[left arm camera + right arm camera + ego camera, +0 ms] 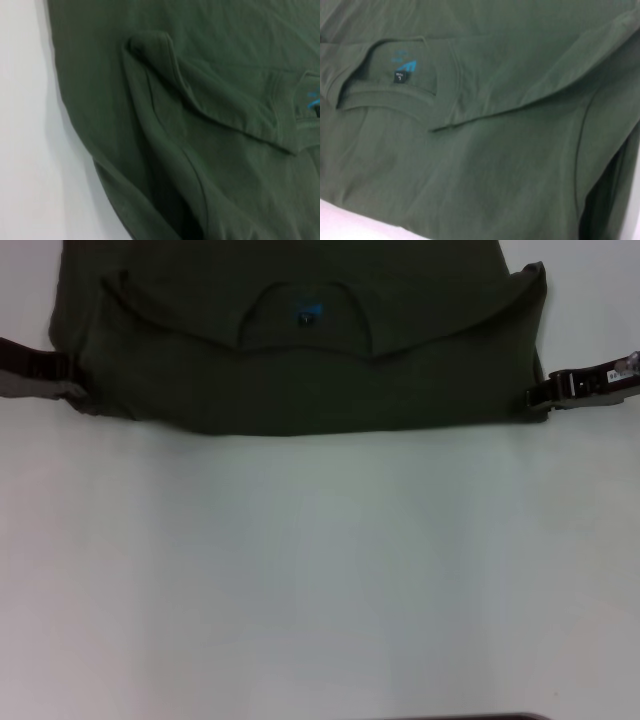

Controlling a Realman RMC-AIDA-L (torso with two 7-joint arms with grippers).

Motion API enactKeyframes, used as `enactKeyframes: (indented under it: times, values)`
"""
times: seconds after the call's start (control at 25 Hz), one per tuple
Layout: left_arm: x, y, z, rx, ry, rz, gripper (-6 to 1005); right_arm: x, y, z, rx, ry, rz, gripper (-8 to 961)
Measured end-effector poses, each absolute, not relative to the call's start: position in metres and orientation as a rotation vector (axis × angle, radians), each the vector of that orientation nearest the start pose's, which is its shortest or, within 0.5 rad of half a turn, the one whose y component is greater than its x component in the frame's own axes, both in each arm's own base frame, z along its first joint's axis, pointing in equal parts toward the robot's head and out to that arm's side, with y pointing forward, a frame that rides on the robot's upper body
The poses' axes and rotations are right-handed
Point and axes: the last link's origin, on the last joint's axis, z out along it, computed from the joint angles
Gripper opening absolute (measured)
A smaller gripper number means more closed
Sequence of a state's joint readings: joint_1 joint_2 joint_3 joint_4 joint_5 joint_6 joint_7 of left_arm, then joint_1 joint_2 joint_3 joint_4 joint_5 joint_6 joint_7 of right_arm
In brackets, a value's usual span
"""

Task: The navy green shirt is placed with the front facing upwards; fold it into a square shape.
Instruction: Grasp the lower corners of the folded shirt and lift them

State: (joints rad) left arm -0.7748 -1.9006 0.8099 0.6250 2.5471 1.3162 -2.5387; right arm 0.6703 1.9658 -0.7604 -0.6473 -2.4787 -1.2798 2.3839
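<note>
The navy green shirt (300, 370) lies at the far side of the white table, doubled over, with a straight folded edge toward me. Its round collar and small blue neck label (305, 315) face up, and both sleeves lie at the sides. My left gripper (78, 395) is at the shirt's left near corner, touching the cloth. My right gripper (533, 396) meets the right near corner. The left wrist view shows the folded sleeve ridge (165, 100) from close up. The right wrist view shows the collar and label (402, 70).
Bare white table (320, 570) stretches from the shirt's near edge to the front. A thin dark strip (470, 717) shows at the bottom edge of the head view.
</note>
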Motion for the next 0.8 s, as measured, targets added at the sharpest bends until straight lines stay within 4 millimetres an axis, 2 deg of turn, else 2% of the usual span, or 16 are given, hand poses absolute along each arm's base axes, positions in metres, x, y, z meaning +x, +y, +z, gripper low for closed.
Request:
enactKeyframes:
  times: [0.16,0.6,0.8]
  values:
    - [-0.286,0.405,0.050,-2.171,-1.671,0.075,31,0.307,0.382,0.034,-2.193,1.647,0.059,245]
    - [-0.283,0.397,0.058,-2.236,-1.696,0.145,31,0.299,0.380,0.043,-2.236,1.655,0.058,45]
    - [-0.280,0.386,0.059,-2.314,-1.716,0.198,31,0.295,0.370,0.049,-2.292,1.695,0.022,44]
